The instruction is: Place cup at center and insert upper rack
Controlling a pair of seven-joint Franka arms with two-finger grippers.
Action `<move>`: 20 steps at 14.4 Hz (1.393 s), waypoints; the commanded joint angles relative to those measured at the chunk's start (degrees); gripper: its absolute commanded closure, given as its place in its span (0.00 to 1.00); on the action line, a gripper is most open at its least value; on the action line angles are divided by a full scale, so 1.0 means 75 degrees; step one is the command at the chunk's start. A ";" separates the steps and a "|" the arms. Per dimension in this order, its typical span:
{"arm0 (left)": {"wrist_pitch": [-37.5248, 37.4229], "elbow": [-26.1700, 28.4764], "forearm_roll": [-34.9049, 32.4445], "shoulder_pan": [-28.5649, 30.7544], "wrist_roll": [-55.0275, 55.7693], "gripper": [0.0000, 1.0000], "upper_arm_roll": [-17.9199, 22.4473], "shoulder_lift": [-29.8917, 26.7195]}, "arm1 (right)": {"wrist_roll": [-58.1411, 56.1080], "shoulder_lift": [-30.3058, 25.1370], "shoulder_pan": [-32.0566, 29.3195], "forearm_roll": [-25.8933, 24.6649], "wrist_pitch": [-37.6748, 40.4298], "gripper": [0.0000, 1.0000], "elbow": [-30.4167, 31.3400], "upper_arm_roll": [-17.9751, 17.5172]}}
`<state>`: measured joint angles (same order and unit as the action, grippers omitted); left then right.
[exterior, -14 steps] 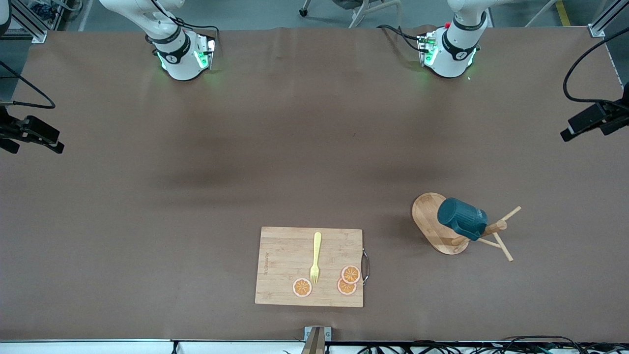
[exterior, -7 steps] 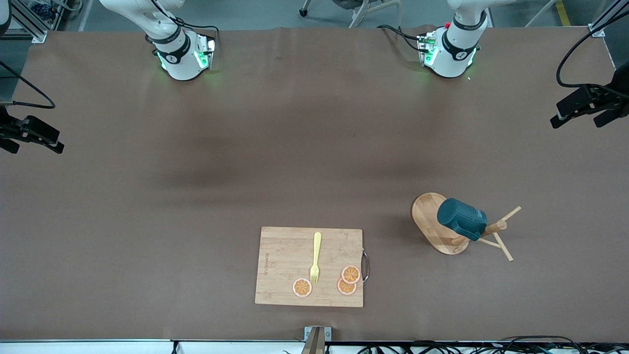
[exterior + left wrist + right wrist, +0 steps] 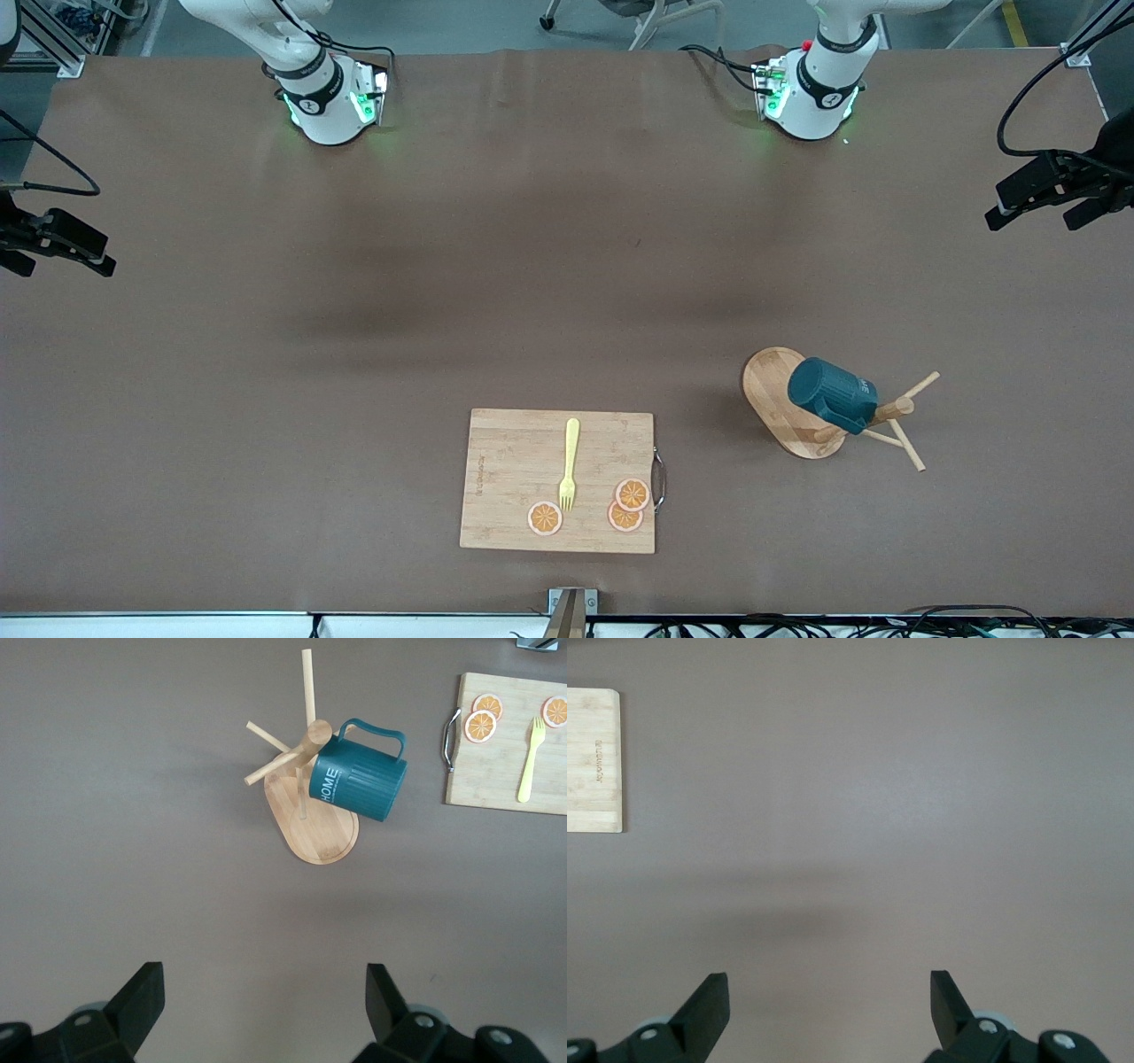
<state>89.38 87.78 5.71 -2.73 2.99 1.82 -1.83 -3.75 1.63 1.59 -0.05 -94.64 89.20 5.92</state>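
Both grippers, left (image 3: 261, 1005) and right (image 3: 824, 1005), were held apart, empty, high over bare table. If the cup (image 3: 831, 394) were lifted carelessly, the upper rack (image 3: 802, 409) could be tipped by its hooked handle.

— What's the desk (image 3: 266, 372) like under me?
— Matt brown, smooth. The upper rack (image 3: 778, 397) is pale bare wood, like the cutting board (image 3: 505, 478).
— And the cup (image 3: 831, 393)?
— Ribbed, teal, satin. My left tool (image 3: 264, 1012) looks black matt plastic.
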 commanded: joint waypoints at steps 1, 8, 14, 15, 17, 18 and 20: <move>0.0047 0.0050 -0.0047 -0.0105 -0.0059 0.00 0.0073 -0.0108 | -0.0004 -0.0147 0.0022 -0.0063 0.0022 0.00 0.0119 -0.0004; 0.0329 0.0038 -0.0047 -0.0058 -0.0012 0.00 0.0050 -0.0107 | 0.0007 -0.0147 0.0010 -0.0063 0.0010 0.00 0.0119 -0.0004; 0.0434 0.0038 -0.0117 -0.0070 -0.0082 0.00 0.0038 -0.0072 | 0.0031 -0.0147 -0.0002 0.0007 0.0010 0.00 0.0119 -0.0004; 0.0434 0.0026 -0.0222 -0.0058 -0.0094 0.00 0.0038 -0.0096 | 0.0031 -0.0147 -0.0002 0.0019 0.0010 0.00 0.0119 -0.0004; 0.0434 0.0026 -0.0387 -0.0070 -0.0106 0.00 0.0026 -0.0108 | 0.0031 -0.0147 -0.0002 0.0030 0.0010 0.00 0.0107 -0.0004; 0.0434 0.0038 -0.0410 -0.0070 -0.0106 0.00 0.0026 -0.0108 | 0.0031 -0.0147 -0.0002 0.0030 0.0010 0.00 0.0107 -0.0004; 0.0446 0.0038 -0.0434 -0.0070 -0.0118 0.00 0.0026 -0.0108 | 0.0031 -0.0147 -0.0002 0.0030 0.0010 0.00 0.0107 -0.0004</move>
<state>92.26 87.75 3.71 -2.94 2.99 1.91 -1.83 -3.74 1.63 1.59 -0.05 -94.63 89.20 5.92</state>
